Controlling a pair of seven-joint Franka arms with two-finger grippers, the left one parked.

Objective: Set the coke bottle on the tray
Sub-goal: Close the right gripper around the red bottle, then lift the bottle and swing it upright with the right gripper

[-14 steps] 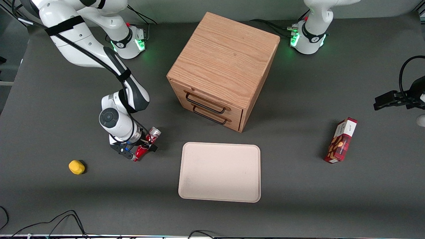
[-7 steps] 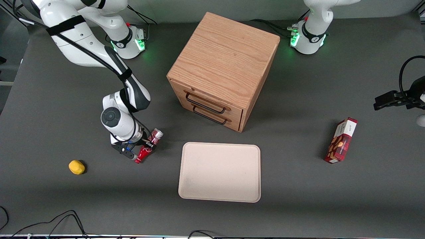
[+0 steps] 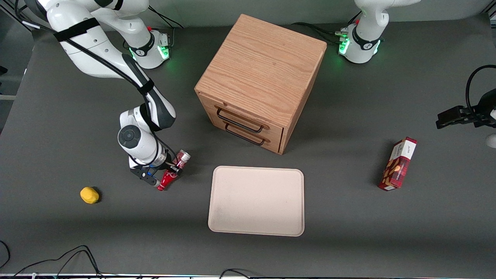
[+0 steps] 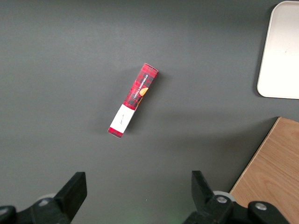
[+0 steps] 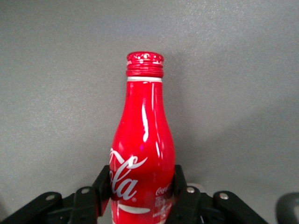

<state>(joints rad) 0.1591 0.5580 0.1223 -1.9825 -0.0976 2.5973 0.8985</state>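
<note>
The red coke bottle (image 3: 172, 171) (image 5: 142, 154) with white script lettering lies on its side, its silvery base toward the cabinet and its capped neck pointing toward the front camera. My gripper (image 3: 167, 170) (image 5: 142, 186) is shut on the bottle's body, a black finger pressed on each side. The bottle lies on the dark table, the gripper around it, beside the tray and toward the working arm's end. The pale beige tray (image 3: 256, 200) lies flat in front of the wooden drawer cabinet, with nothing on it; one corner of the tray (image 4: 280, 51) appears in the left wrist view.
A wooden drawer cabinet (image 3: 260, 79) with two black handles stands farther from the front camera than the tray. A yellow lemon-like object (image 3: 89, 195) lies toward the working arm's end. A red snack box (image 3: 398, 164) (image 4: 133, 100) lies toward the parked arm's end.
Over the last second the gripper closed on the coke bottle and shifted a little toward the tray; since half a second ago nothing has visibly moved.
</note>
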